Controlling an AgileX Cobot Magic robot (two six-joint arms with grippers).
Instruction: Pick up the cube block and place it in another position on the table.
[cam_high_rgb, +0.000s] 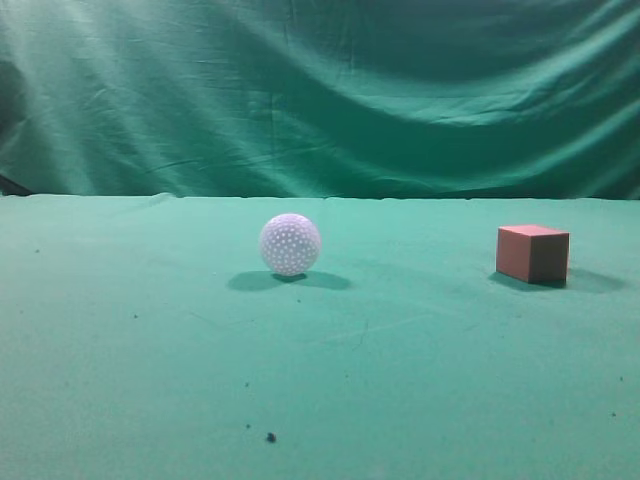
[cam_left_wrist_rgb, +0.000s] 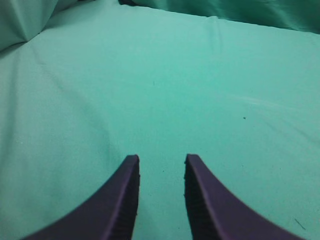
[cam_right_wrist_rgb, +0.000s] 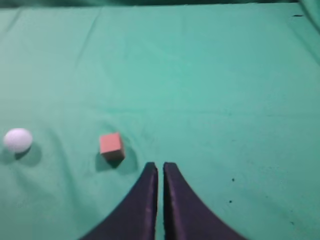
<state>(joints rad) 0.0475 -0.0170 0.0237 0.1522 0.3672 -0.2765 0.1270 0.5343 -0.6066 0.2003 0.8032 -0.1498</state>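
Observation:
The reddish-brown cube block (cam_high_rgb: 533, 254) stands on the green table (cam_high_rgb: 150, 360) at the right of the exterior view. It also shows in the right wrist view (cam_right_wrist_rgb: 111, 145), left of and a little beyond my right gripper (cam_right_wrist_rgb: 160, 166), which is shut and empty above the cloth. My left gripper (cam_left_wrist_rgb: 161, 159) is open and empty over bare green cloth; no cube shows in its view. Neither gripper shows in the exterior view.
A white dimpled ball (cam_high_rgb: 290, 244) rests on the table left of the cube; it sits at the far left of the right wrist view (cam_right_wrist_rgb: 18, 140). A wrinkled green curtain (cam_high_rgb: 320, 90) hangs behind the table. Dark specks (cam_high_rgb: 270, 437) dot the cloth.

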